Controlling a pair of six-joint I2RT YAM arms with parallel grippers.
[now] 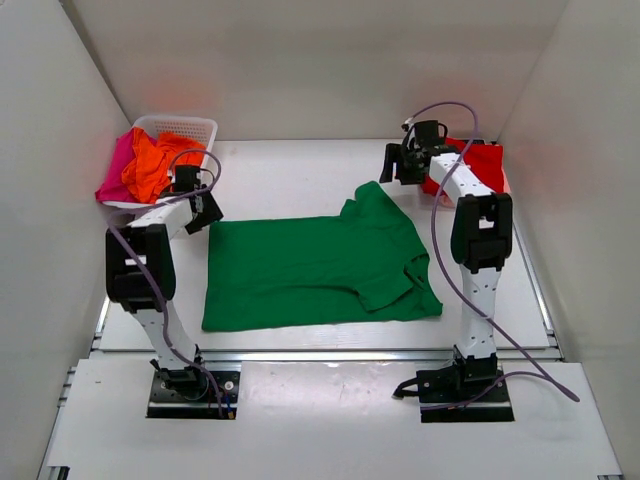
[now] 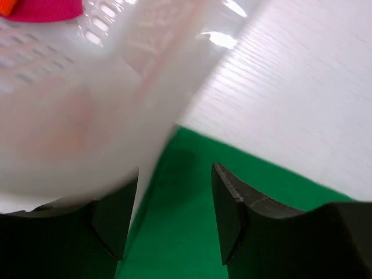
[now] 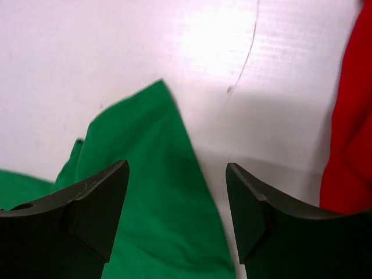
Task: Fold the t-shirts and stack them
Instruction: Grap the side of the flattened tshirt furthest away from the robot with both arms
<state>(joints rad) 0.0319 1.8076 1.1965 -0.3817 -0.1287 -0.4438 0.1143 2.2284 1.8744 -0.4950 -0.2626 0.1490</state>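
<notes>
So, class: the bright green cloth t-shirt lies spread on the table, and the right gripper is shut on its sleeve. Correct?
No. The bright green cloth t-shirt lies spread on the table, but the right gripper is open, holding nothing; the right wrist view shows it.

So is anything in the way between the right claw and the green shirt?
No, nothing visible. The right gripper is open just over the green shirt, at its sleeve edge, with table beside it. The red shirt lies off to one side.
</notes>
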